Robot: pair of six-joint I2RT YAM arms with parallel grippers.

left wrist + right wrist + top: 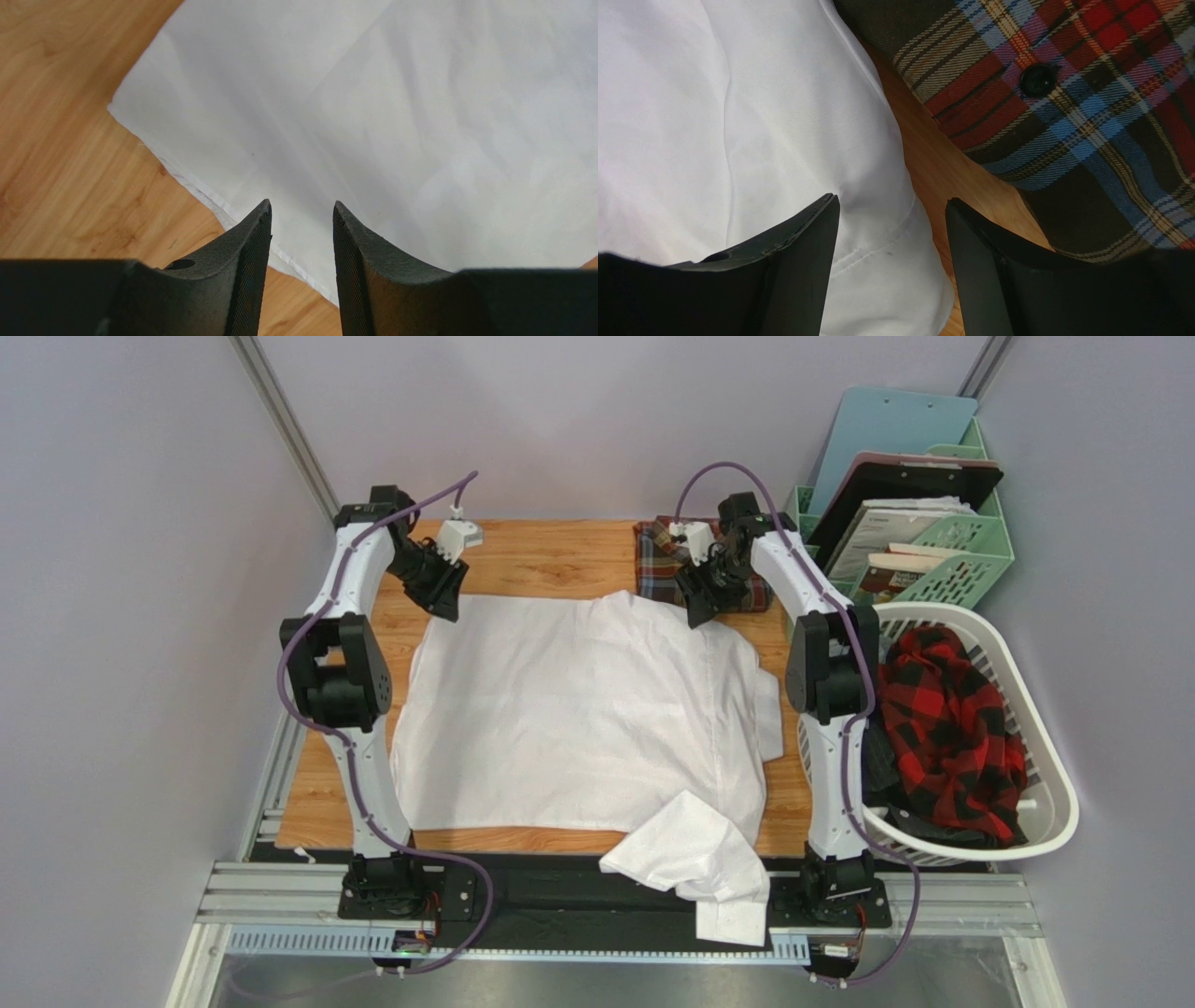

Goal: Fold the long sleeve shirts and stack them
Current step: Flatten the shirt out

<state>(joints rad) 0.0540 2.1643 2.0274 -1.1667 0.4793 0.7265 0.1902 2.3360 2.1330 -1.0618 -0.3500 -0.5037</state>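
- Your left hand (302,204) hangs released over the upper-left corner of the white shirt (575,714).
- Your right hand (892,200) gapes empty over its upper-right hem, beside the plaid shirt (657,560) at top centre.
- White cloth lies spread across the desk (540,553).

Plain shirt (575,714) on table (533,553), plaid shirt (657,560) behind it

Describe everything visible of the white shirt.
The white shirt is thin, lightly creased cloth, spread flat over most of the wooden table. Its right side is bunched, and one cuffed sleeve spills over the near edge. Its far right corner lies right beside the plaid shirt. The left gripper and right gripper, both open, hang over its far corners.
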